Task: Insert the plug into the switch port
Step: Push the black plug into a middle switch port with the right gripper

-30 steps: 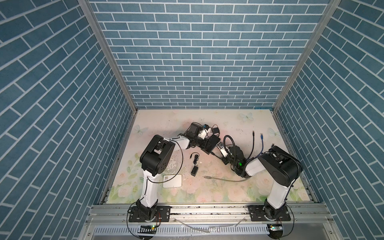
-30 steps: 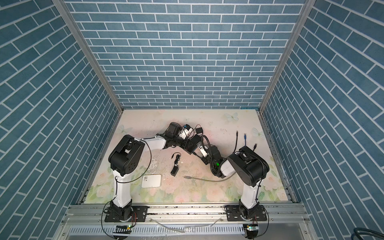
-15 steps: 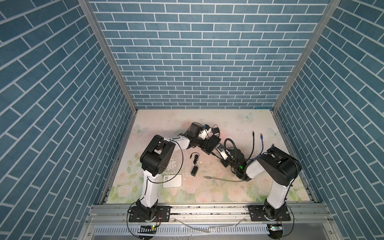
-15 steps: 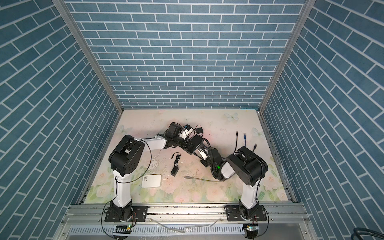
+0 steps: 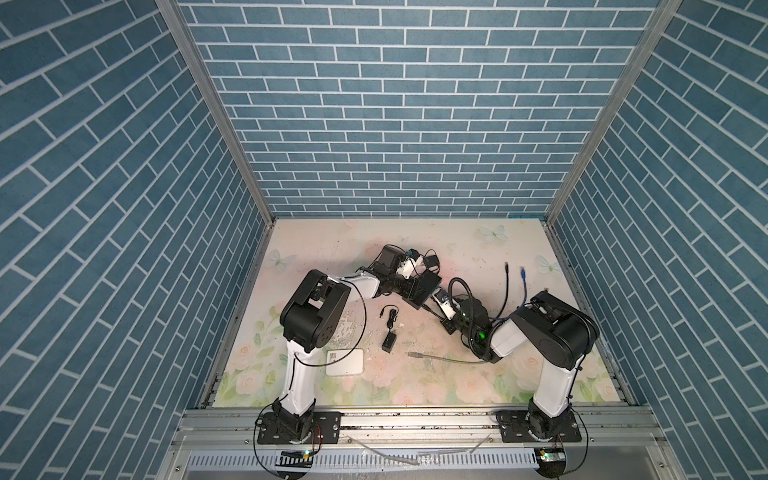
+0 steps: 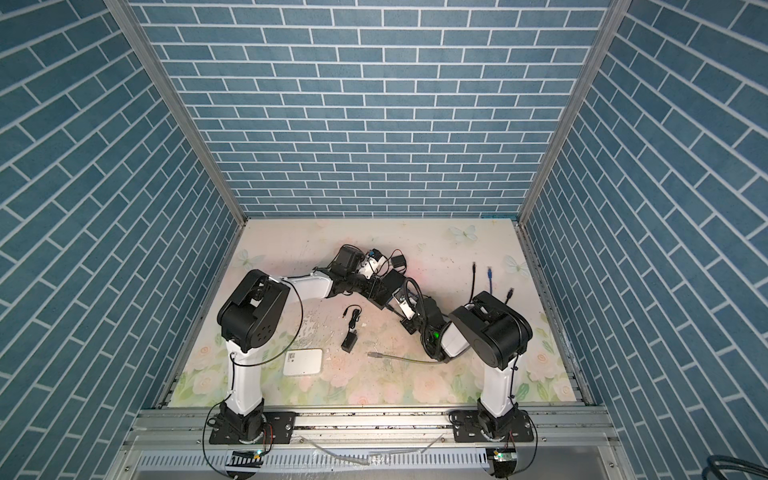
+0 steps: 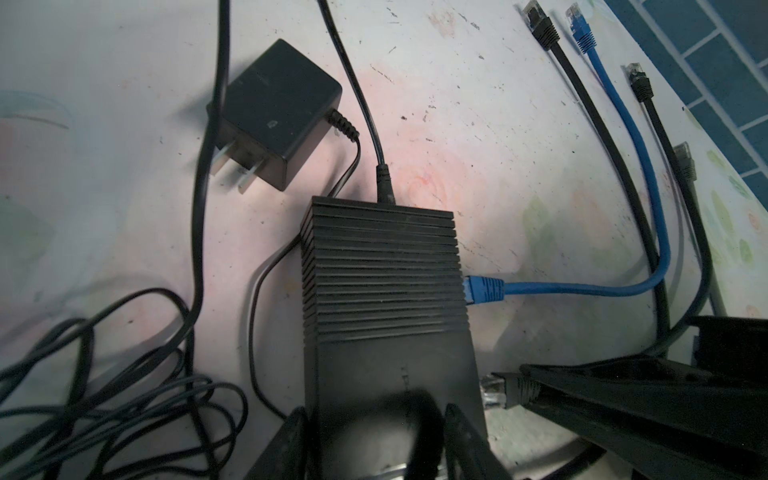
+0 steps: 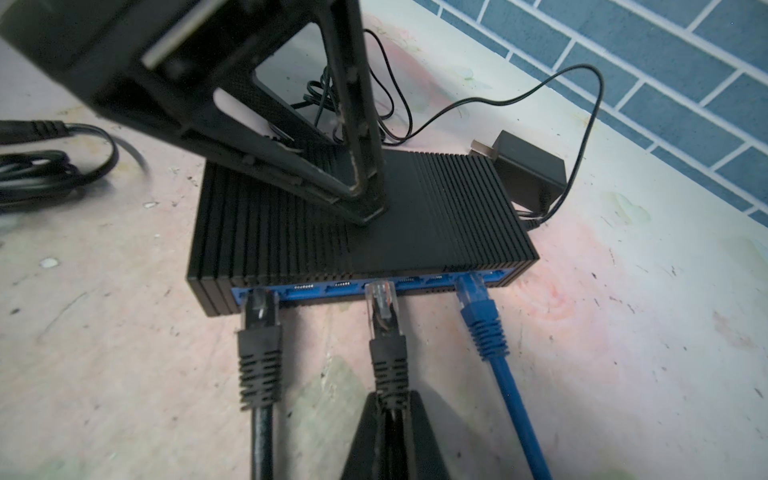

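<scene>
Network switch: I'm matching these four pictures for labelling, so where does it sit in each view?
In a top view: the network switch lies mid-table, between the two arms' ends.
In a top view: likewise mid-table.
Left wrist: centre of the picture, a ribbed black box.
Right wrist: centre, its blue port face toward the plug.
Shared landmark: the black power adapter beside it.
</scene>
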{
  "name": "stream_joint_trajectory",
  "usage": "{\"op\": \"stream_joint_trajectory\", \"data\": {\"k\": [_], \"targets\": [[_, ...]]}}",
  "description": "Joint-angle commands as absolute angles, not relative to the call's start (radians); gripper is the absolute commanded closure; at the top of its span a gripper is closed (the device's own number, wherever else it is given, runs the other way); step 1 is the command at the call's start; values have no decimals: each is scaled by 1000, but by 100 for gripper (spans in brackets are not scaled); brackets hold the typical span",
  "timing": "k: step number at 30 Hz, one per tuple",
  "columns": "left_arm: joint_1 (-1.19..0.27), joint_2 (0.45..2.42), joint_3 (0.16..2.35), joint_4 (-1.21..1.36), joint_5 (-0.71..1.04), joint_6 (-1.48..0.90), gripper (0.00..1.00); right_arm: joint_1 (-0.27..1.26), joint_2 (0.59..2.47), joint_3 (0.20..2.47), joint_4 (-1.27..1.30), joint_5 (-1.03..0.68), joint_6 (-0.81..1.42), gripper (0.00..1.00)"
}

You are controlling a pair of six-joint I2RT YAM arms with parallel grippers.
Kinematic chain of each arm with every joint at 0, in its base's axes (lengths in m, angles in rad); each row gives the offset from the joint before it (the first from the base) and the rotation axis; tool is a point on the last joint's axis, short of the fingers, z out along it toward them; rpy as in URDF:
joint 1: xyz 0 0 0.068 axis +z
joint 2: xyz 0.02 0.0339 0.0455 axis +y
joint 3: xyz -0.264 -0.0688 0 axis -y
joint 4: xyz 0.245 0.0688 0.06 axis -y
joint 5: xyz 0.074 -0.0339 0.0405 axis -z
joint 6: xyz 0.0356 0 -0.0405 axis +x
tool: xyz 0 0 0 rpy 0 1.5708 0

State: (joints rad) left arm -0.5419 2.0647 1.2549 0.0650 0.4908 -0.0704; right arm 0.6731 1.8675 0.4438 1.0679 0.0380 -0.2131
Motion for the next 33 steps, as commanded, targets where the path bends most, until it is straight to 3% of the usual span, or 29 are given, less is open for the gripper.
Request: {"op": "stream_joint_trajectory", "data": {"k": [1,12,33], "targets": [[-556,2071,1255,26,560,-56,48,678,1896,466,1129,-7,-160,100],[-576,2084,1270,4,663,-13,49,681,1928,507,1164,-138,-143,100],[-656,2123,1293,-91,894,97,53,716,1942,624,1100,-36,-164,100]]}}
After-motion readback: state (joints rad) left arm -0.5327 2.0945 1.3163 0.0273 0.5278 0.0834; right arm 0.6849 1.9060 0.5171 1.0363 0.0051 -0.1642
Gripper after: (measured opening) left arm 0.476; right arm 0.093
